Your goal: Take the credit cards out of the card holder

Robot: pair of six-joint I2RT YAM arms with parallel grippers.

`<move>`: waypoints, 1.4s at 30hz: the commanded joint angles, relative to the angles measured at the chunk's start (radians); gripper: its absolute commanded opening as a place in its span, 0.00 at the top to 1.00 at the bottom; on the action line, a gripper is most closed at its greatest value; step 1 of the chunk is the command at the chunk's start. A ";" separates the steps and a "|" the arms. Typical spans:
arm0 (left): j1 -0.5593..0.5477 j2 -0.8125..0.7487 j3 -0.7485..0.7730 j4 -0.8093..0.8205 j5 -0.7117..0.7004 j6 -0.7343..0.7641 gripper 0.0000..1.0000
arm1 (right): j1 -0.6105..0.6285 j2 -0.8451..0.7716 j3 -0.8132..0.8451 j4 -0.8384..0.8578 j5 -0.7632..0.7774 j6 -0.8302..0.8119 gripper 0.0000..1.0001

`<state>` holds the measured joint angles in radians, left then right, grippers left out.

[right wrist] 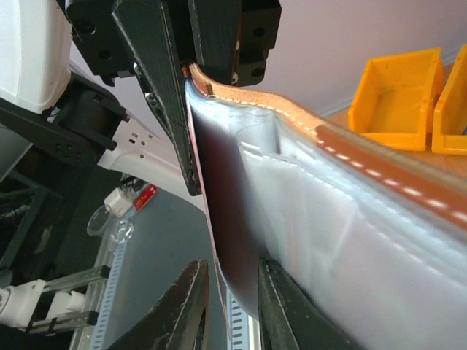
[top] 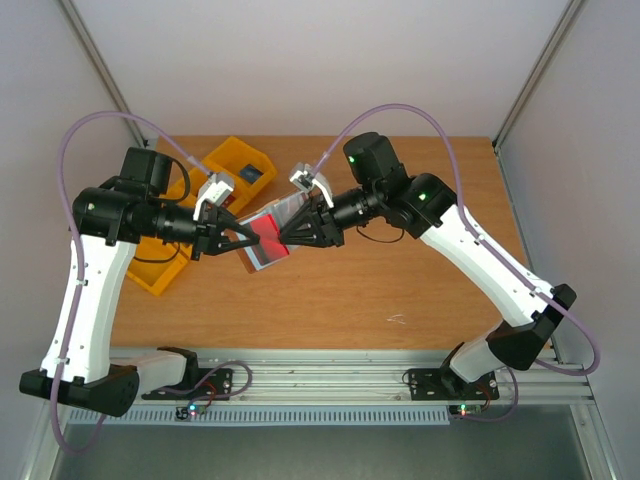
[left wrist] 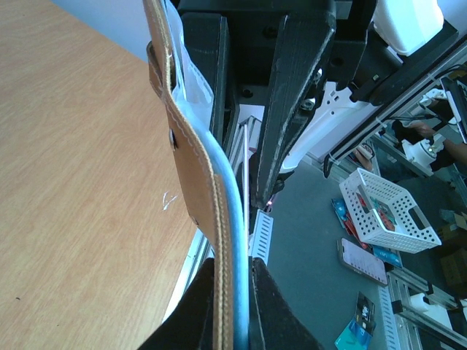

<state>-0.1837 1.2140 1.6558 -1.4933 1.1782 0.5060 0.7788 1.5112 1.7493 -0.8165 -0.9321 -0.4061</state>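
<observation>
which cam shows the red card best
Top external: the card shows its red face inside the open card holder. Right wrist catches the card only edge-on, as a dark red sheet against the lining. Left wrist shows just the holder's edge, with no card visible.

- card holder [top: 259, 254]: small bifold wallet, spread open, near the middle of the table.
- Outer face is brown leather with pale stitching along the rim. The lining is grey-blue with pockets.
- It is tilted so the lining faces up in the top view. It shows edge-on and slightly bowed in the left wrist view.
- One end is pinched in the left gripper [top: 243, 241], fingers closed on the leather and lining.
- credit card [top: 273, 238]: thin, flat and red, lying against the lining, partly out of its pocket.
- The card's free edge sits between the fingers of the right gripper [top: 287, 236], which are closing onto it.
- Whether more cards are inside cannot be told.
</observation>
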 commanded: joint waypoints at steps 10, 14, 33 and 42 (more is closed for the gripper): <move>0.000 -0.016 0.002 0.020 0.038 0.003 0.94 | 0.015 -0.012 -0.008 0.016 -0.008 -0.019 0.99; 0.000 -0.022 -0.015 0.014 0.054 0.009 0.78 | 0.001 -0.035 -0.009 0.042 -0.015 -0.004 0.99; 0.000 -0.031 -0.024 -0.002 0.084 0.035 1.00 | -0.041 -0.093 -0.050 0.100 -0.038 0.039 0.98; 0.000 -0.032 -0.016 -0.010 0.083 0.055 1.00 | -0.046 -0.088 -0.079 0.136 -0.081 0.095 0.95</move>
<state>-0.1829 1.2026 1.6341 -1.5005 1.2240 0.5335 0.7364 1.4406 1.6951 -0.7414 -0.9695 -0.3630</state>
